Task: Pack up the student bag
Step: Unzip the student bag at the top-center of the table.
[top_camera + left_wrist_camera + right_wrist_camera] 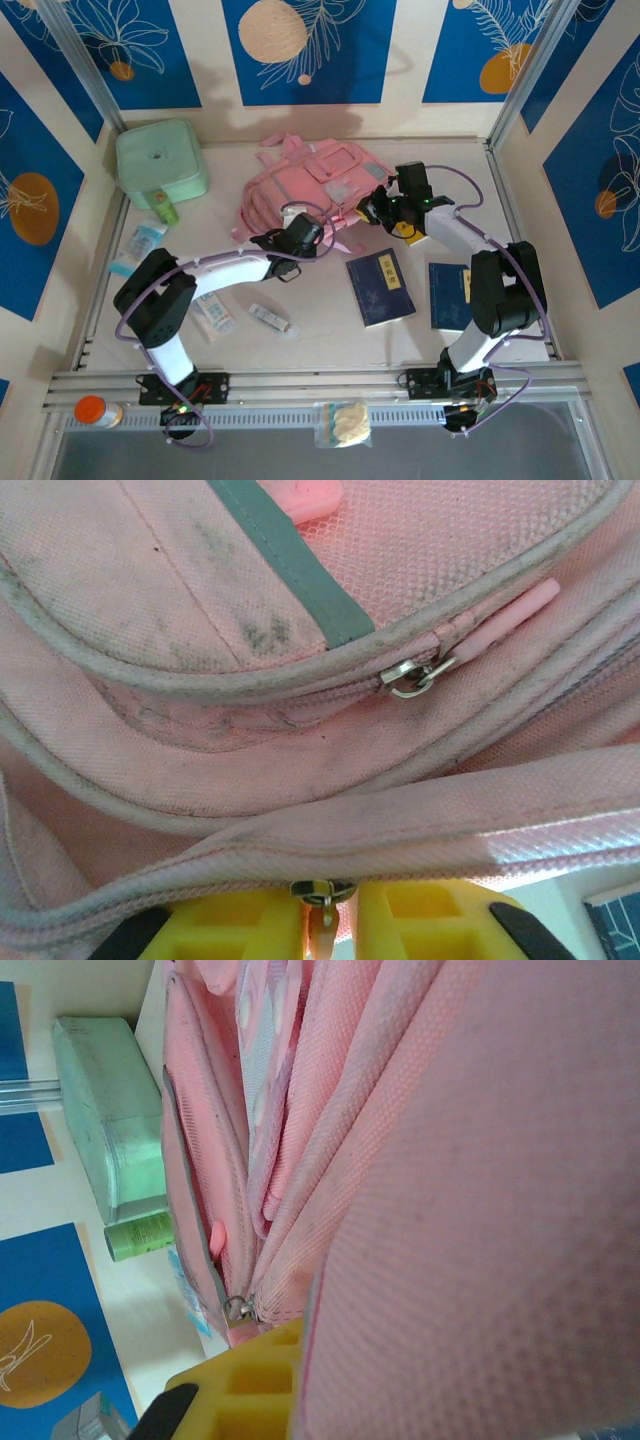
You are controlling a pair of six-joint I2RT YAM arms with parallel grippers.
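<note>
Between the jaws of the left gripper [322, 925] sat the metal zip pull [322, 898] of the large pink fabric student bag [310, 172], held or freed unclear; the right gripper [375, 205] clenched its fabric; blue books [380, 287] lay unpacked.

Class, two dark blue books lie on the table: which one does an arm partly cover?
The right-hand book, overlapped by the right arm; the left-hand book, with its label showing, lies fully uncovered.
</note>
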